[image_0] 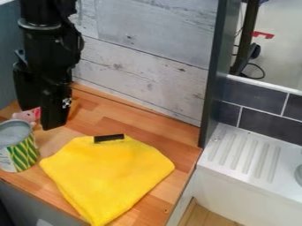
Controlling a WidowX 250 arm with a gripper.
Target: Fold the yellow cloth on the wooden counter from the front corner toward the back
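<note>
The gripper (41, 117) hangs at the upper left, pointing down over the back left part of the wooden counter. It stands open, its two black fingers apart. Beside and partly behind it is a small pink toy (24, 115), which it partly hides; whether they touch I cannot tell. A can (22, 152) with a green and yellow striped label stands upright at the left, in front of the toy. To the right, a yellow cloth (112, 172) lies spread with folded edges, and a short black bar-shaped object (109, 138) rests at its back edge.
The wooden counter (165, 132) meets a whitewashed plank wall (147, 75) at the back. A dark upright panel (213, 75) stands at its right back corner. Beyond that are a white ridged drainboard (242, 152) and dark tiles (268, 126).
</note>
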